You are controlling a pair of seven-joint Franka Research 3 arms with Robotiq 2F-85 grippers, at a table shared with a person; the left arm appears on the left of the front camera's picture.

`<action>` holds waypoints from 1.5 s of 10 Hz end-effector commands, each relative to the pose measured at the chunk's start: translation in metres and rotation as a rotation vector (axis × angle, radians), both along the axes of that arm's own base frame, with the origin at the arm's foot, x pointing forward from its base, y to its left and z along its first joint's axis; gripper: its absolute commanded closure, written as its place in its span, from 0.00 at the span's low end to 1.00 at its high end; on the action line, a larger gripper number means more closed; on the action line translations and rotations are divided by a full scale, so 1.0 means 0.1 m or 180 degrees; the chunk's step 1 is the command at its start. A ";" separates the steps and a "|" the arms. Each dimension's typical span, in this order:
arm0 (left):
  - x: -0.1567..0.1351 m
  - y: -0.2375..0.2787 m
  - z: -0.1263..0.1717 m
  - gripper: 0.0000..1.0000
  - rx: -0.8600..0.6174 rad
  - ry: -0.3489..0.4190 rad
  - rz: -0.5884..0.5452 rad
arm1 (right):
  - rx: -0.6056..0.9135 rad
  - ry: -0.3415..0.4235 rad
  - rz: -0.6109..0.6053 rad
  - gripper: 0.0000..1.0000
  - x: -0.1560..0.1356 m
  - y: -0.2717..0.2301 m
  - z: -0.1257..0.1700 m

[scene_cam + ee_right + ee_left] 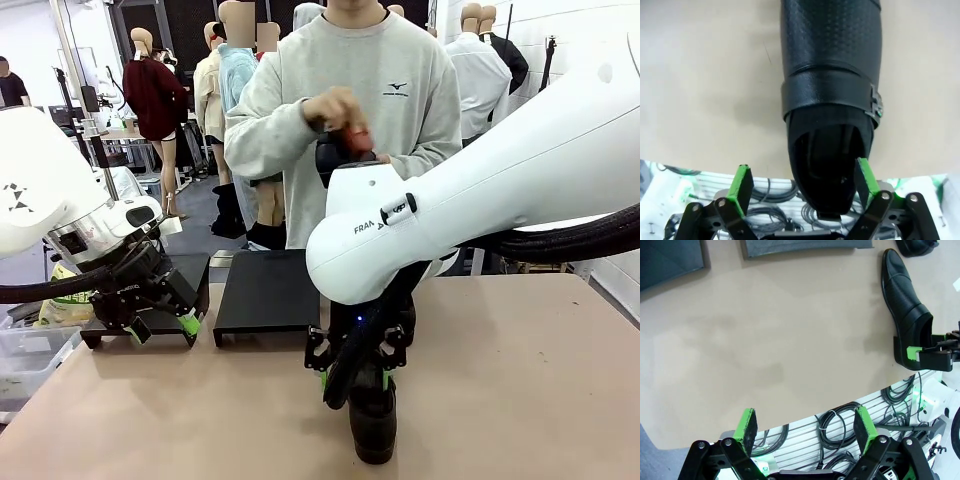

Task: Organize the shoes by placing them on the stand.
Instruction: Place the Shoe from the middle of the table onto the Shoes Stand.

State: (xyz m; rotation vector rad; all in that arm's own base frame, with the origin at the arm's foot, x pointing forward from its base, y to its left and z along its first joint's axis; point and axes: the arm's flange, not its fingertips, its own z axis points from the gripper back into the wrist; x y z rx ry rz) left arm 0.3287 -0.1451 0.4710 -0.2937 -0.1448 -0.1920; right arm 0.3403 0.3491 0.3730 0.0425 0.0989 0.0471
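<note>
A black shoe [830,75] lies on the tan table [520,380], toe pointing away from my right wrist. My right gripper [802,182] is open and low over its heel. One green pad [865,180] sits at the heel's side wall and the other pad [740,182] stands apart from it. In the front view that shoe [372,430] shows below the right gripper [355,380]. My left gripper [160,325] hangs open and empty beside the left stand [150,290]. The left wrist view shows the same shoe [905,305] and part of another shoe [915,246].
A second black stand [268,290] sits mid-table. The person across the table holds a dark object with a red part [345,145] in both hands at chest height. A clear bin [25,355] stands at the table's left edge.
</note>
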 end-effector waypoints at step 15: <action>-0.10 -1.08 -0.21 0.00 -0.0108 0.0133 -0.0066 | 0.0047 -0.0630 -0.0465 0.00 0.18 -2.27 0.62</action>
